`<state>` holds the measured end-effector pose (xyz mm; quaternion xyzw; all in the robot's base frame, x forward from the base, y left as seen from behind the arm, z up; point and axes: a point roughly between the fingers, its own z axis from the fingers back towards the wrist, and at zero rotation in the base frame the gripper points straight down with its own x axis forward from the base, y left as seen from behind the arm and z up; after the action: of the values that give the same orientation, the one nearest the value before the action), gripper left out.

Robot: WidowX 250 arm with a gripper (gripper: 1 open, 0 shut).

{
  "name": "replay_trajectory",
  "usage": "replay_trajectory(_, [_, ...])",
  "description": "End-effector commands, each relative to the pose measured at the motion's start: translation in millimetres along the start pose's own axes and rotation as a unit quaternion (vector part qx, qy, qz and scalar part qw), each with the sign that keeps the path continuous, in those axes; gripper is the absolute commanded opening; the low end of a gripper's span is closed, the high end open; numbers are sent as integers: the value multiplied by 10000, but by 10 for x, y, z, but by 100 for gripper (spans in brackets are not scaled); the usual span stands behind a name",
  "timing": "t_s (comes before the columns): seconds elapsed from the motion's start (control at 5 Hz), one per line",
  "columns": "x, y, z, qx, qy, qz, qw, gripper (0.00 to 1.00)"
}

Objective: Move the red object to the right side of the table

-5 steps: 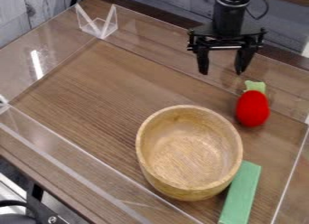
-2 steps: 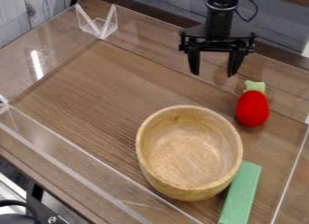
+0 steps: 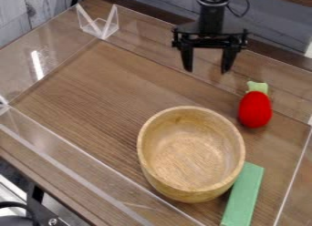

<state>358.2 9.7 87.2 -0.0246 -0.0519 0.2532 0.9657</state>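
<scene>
The red object (image 3: 254, 107), a small bright red strawberry toy with a green tip, lies on the brown wood-grain table (image 3: 109, 93) near its right wall. My gripper (image 3: 206, 65) hangs above the table's far side, up and to the left of the strawberry and apart from it. Its black fingers (image 3: 187, 58) point down and stand wide open with nothing between them.
A round light wooden bowl (image 3: 192, 151) sits in the front middle. A flat green block (image 3: 244, 196) lies by the bowl's right side at the front edge. Low clear acrylic walls (image 3: 36, 66) ring the tabletop.
The gripper has drifted left and slightly back, farther from the strawberry. It has stayed open. The strawberry, bowl and block have not moved.
</scene>
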Motion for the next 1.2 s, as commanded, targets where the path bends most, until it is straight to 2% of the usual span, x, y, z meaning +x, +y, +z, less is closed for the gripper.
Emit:
replay_trajectory(0.0, [247, 111, 438, -307, -539, -27, 9981, 100])
replay_trajectory(0.2, [419, 359, 531, -353, -648, -135, 9972, 100])
replay_trajectory(0.4, [512, 589, 470, -341, -759, -222, 9963, 100])
replay_trajectory(0.6, [587, 762, 346, -284, -833, -527, 9947, 100])
replay_trajectory(0.8, [674, 880, 399, -202, -910, -836, 9921, 100])
replay_trajectory(1.0, [730, 955, 429, -89, -962, -991, 9904, 100])
